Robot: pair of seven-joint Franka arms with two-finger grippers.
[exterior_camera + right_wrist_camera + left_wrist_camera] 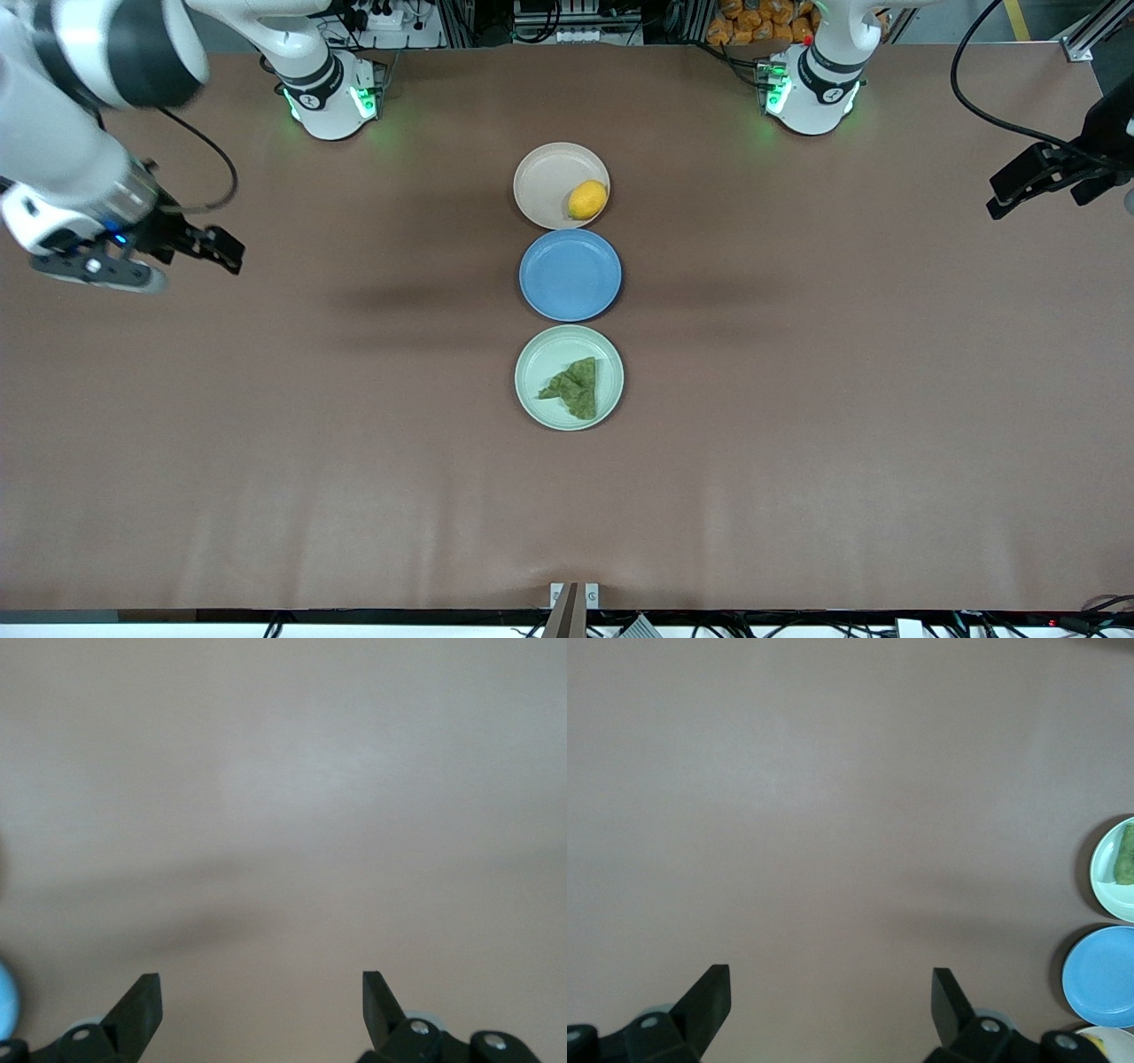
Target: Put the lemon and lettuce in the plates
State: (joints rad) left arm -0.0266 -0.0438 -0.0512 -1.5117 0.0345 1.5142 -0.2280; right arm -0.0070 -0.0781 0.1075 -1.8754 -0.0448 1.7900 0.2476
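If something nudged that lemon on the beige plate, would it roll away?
Probably a little. The lemon looks rounded and smooth, so it may roll. It sits near the beige plate's raised rim, which would likely stop it. It looks firm, unlikely to squash.

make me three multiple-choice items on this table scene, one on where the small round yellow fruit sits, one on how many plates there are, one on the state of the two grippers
1. Where is the small round yellow lemon?
A. in the round blue plate
B. in the pale beige-pink round plate
C. on the bare brown table

2. How many round plates are in the row?
A. two
B. three
C. four

3. How are the two grippers?
A. both open and empty
B. both shut on food
C. one holds the dark green wrinkly lettuce leaf

Answers:
1 B: the lemon lies in the beige-pink plate, the one farthest from the front camera.
2 B: beige-pink, blue plate and pale mint green plate.
3 A: the left gripper and right gripper show spread fingers with nothing between, each over bare table; the lettuce lies in the mint plate.
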